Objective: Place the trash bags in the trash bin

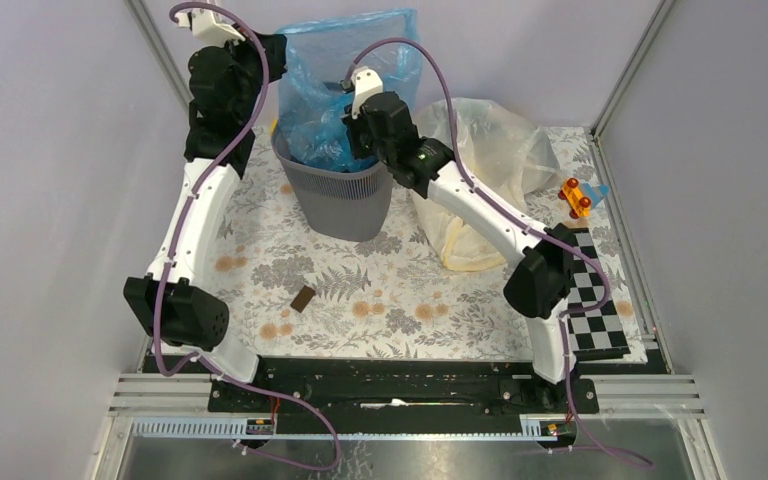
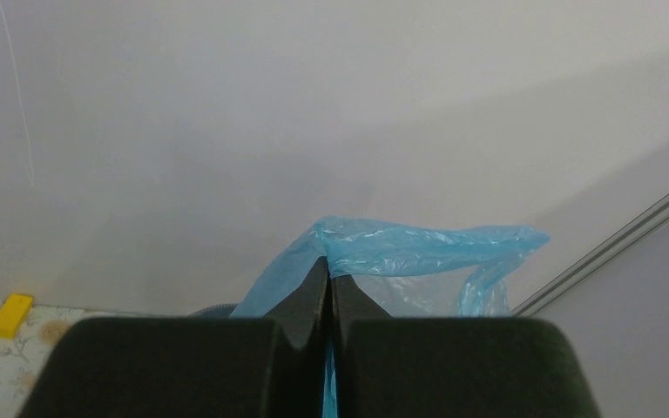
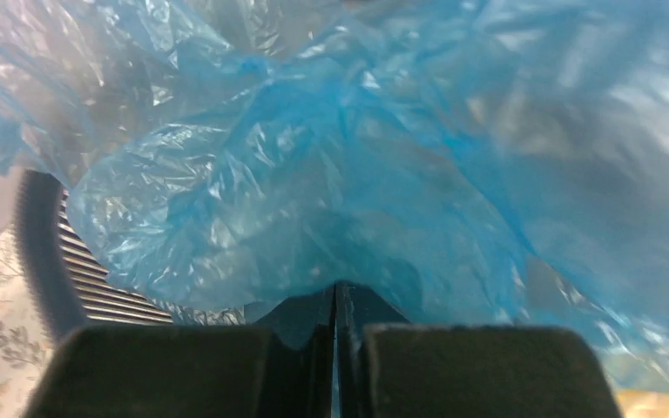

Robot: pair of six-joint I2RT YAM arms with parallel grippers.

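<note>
The dark grey mesh trash bin [image 1: 345,200] stands at the back middle of the table. A blue trash bag [image 1: 345,70] hangs in it and rises well above the rim. My left gripper [image 2: 328,277] is shut on the bag's upper left edge [image 2: 418,246], held high. My right gripper [image 3: 335,292] is shut on the blue bag [image 3: 314,174] at the bin's right rim [image 3: 39,252]. A clear yellowish trash bag [image 1: 485,170] lies on the table right of the bin, behind my right arm.
A small brown block [image 1: 302,298] lies on the floral cloth in front of the bin. An orange and blue toy [image 1: 580,196] sits at the back right. A checkered board [image 1: 590,295] lies at the right. A yellow block [image 2: 10,315] is near the back wall.
</note>
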